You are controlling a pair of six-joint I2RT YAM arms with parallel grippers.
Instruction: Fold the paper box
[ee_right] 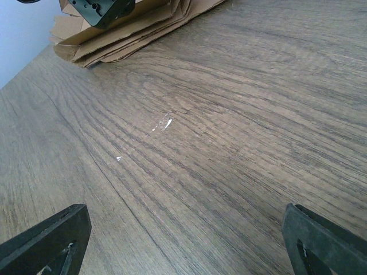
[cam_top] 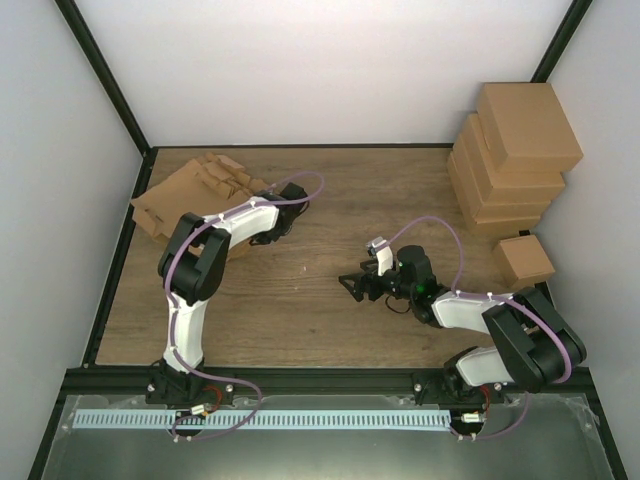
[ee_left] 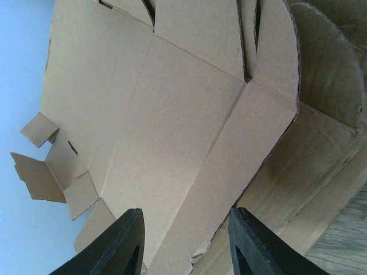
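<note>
Step in hand: taking one flat blank off the stack; no folding begun. The stack (cam_top: 185, 200) of flat cardboard sheets lies in the far-left corner of the surface (cam_top: 330, 190), by the left wall. The left arm reaches to its right-hand edge. Left gripper (ee_left: 184, 212): jaws apart, straddling a corner edge of the top blank (ee_left: 172, 114). The sheet runs up between the fingers, with more sheets layered under it to the right. Neither finger is seen pressing the card, so I read it as not yet clamped. Small tabs and slots show at the blank's left side, and its creases lie flat and unfolded. Right gripper (cam_top: 356, 283): jaws wide apart with nothing between them, low over bare wood mid-surface, well apart from the stack and aimed toward it. Finished boxes (cam_top: 515, 150) are piled at far right with one small box (cam_top: 525, 260) near them; none is involved. Judgement: the task is at its very start. The next move calls for closing on the top sheet alone. The layered edges lie close together, so two could be caught at once. The sheet then wants drawing out to the open middle, where the right gripper can pin or take the other side. Thin card will likely flex and may slip if pinched at the very corner, so a deeper bite looks safer.
</note>
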